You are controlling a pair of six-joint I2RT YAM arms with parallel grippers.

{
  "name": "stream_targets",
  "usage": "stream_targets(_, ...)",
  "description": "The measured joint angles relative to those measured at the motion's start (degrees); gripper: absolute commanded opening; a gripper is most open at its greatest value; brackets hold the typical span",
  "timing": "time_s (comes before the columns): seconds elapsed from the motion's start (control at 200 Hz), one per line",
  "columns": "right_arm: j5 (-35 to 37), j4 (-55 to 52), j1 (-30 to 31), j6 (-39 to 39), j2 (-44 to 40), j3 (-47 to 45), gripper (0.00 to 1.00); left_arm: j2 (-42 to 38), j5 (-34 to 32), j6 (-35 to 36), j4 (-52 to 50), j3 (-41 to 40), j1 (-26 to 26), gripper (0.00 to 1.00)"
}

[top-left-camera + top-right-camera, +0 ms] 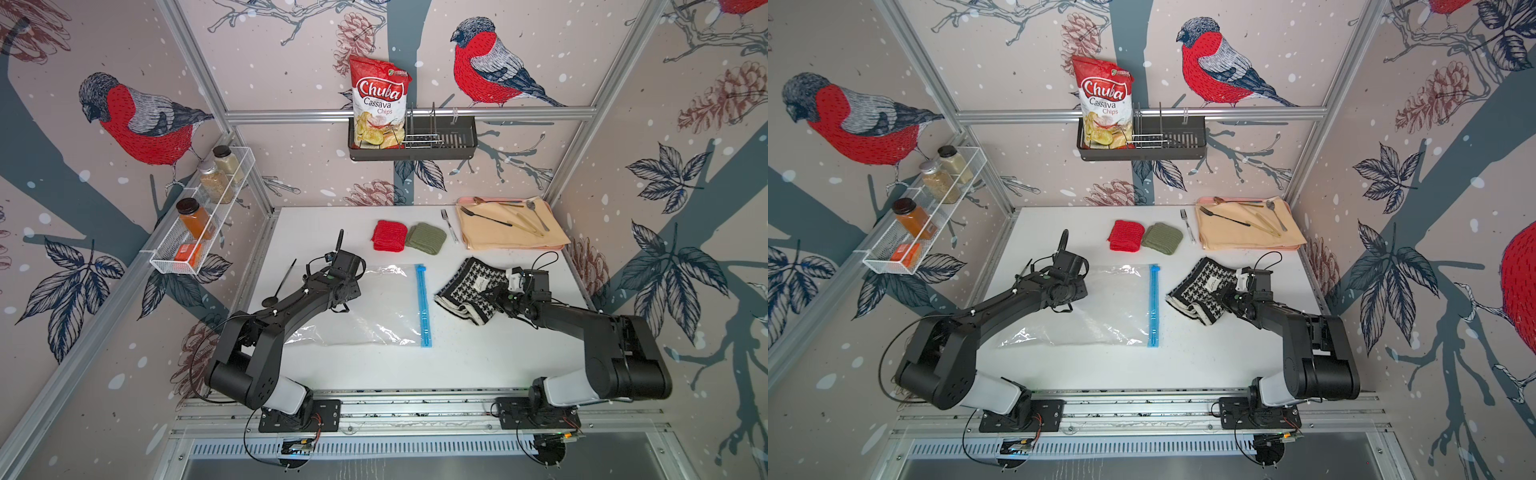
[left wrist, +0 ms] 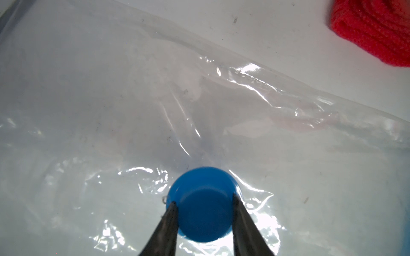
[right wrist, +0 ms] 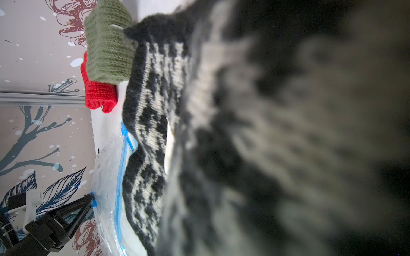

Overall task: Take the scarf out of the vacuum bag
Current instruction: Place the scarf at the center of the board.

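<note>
My left pincer [image 2: 203,199] is partly open, its two dark fingers [image 2: 168,223] pressed against opposite sides of the round blue valve cap [image 2: 200,184] of the large clear plastic vacuum bag [image 1: 386,307]. The bag lies flat and crinkled on the white bench [image 1: 457,365], with its light-blue zip strip [image 1: 424,307] running near to far along its right edge.

The black-and-white houndstooth scarf with cream edges [image 1: 465,286] is outside the bag, just right of the zip strip, with a thin gap of bench between them. It is rumpled, and its small white label faces up. My right pincer [image 1: 496,298] is closed almost tight on the right side of the scarf. Cloth hides the fingertips, and in the right wrist view the weave fills most of the picture as a blur.

Farther back sit a folded red knit piece [image 1: 388,236] and an olive-green knit piece [image 1: 426,237], touching side by side.
</note>
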Motion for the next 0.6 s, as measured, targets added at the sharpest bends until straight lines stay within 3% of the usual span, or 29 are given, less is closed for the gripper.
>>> stream_targets(0.26, 1.8, -1.4, -0.1, 0.1, -0.3, 1.4, 0.04, -0.4, 0.0, -0.2, 0.0, -0.1, -0.3, 0.11)
stream_targets(0.48, 4.3, -4.5, -0.3, -0.2, -2.1, 1.8, 0.42, -0.5, 0.0, -0.2, 0.0, -0.2, -0.4, 0.11)
stream_targets(0.6, 5.9, -6.8, -0.4, -0.2, -4.3, 2.3, 0.55, -0.5, 0.0, -0.2, 0.0, -0.2, -0.4, 0.1)
